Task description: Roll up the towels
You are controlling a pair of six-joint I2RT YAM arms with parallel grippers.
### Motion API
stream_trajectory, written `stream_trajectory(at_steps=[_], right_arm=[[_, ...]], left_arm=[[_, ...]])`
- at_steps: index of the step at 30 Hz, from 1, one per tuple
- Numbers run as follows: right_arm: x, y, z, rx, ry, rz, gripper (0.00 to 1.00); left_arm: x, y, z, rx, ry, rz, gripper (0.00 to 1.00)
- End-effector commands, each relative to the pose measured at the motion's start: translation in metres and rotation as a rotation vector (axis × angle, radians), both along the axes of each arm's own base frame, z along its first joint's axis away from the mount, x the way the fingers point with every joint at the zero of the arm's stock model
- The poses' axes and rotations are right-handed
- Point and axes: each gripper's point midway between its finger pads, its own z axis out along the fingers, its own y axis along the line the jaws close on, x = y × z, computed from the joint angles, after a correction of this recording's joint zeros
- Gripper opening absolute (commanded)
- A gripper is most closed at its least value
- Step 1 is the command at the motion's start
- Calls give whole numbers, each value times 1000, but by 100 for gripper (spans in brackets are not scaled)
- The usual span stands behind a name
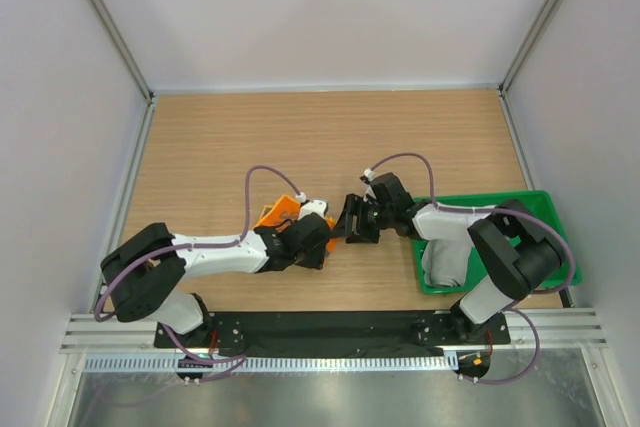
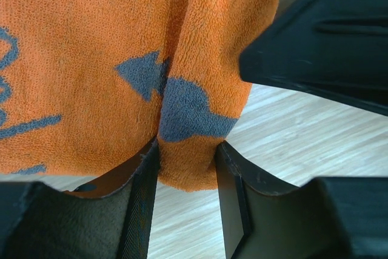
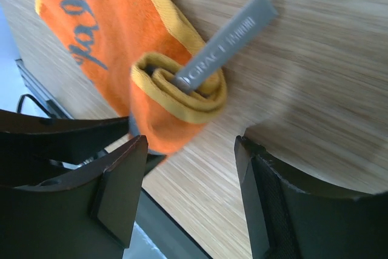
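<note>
Down at the middle of the wooden table (image 1: pixel 300 137) the two arms meet nose to nose, and the action is all on the orange printed towel (image 2: pixel 91 59). The left gripper (image 2: pixel 188 147) is around it: a thick fold of orange terry with dark grey print sits between the two black fingers (image 2: pixel 142 198), which are still part open, so that is not yet a firm pinch on the towel's near end. Across from it, the right gripper (image 3: pixel 191 144) stands wide apart with nothing but bare wood between its tips, so it is released and holding nothing. Just beyond its left finger lies the towel's other end, curled up, the yellow-orange hem wound into a small spiral, and a grey label (image 3: pixel 233 37) pokes out of the middle of that curl, pointing away over the table. The rest of the cloth spreads out flat behind the curl, its dark grey lettering showing. From above, the towel is a bunched orange shape just to the left of the left gripper's tip, near the table's middle. Off to the right, the light grey towel (image 1: pixel 445 262) lies in the green tray (image 1: pixel 540 197), partly hidden under the right arm, well apart from both grippers.
</note>
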Motion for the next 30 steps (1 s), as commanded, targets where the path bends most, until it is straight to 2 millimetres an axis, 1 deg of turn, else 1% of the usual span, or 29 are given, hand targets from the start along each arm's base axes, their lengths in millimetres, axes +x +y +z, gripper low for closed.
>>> stream_trajectory(at_steps=[1, 3, 5, 9, 10, 13, 14, 15, 16, 17, 18, 19, 20, 21, 22, 23, 24, 25, 26, 28, 29, 30], right_arm=[[12, 18, 6, 48, -41, -5, 66], [12, 22, 4, 53, -42, -2, 65], [10, 25, -3, 49, -26, 1, 61], [7, 31, -8, 57, -17, 5, 49], [7, 32, -8, 57, -18, 6, 44], [8, 33, -5, 56, -20, 5, 34], [10, 34, -3, 54, -27, 7, 30], [7, 32, -4, 37, -14, 10, 28], [9, 30, -4, 22, -17, 3, 27], [13, 32, 1, 16, -27, 5, 27], [9, 27, -3, -22, -8, 16, 27], [8, 26, -4, -37, -2, 22, 26], [12, 28, 1, -42, -10, 23, 26], [7, 24, -2, -74, 13, 37, 25], [7, 24, -2, -83, 18, 44, 25], [11, 26, 3, -89, 7, 44, 24], [7, 24, 2, -111, 22, 57, 25], [7, 24, 1, -123, 26, 63, 24], [10, 27, 7, -121, 17, 68, 24], [8, 26, 6, -150, 29, 84, 24], [10, 29, 8, -154, 28, 89, 24], [8, 28, 7, -165, 38, 93, 24]], left_arm=[[-10, -4, 1, -62, 59, -9, 42], [-8, -4, 4, -86, 64, -4, 42], [-8, -3, 5, -108, 74, 0, 42], [-8, -3, 9, -126, 71, -3, 42], [-8, -3, 10, -128, 70, -5, 42], [-8, -4, 13, -127, 64, -15, 43], [-6, -2, 14, -115, 57, -12, 43], [-2, -3, 19, -108, 36, -12, 44], [-2, 4, 19, -76, 36, -7, 44], [3, 9, 22, -54, 8, 12, 45], [8, 7, 30, -56, -14, 16, 46], [6, 12, 30, -20, -18, 8, 47], [7, 13, 34, -7, -34, 8, 48], [13, 13, 43, 9, -71, 18, 48], [12, 12, 47, 33, -93, 5, 49], [11, 17, 47, 74, -101, 3, 50], [16, 21, 53, 108, -144, 20, 50], [19, 17, 62, 109, -175, 19, 51], [14, 14, 66, 125, -196, -10, 51], [17, 9, 79, 138, -264, -12, 51], [12, 3, 81, 148, -288, -41, 51], [10, -1, 82, 159, -305, -56, 51]])
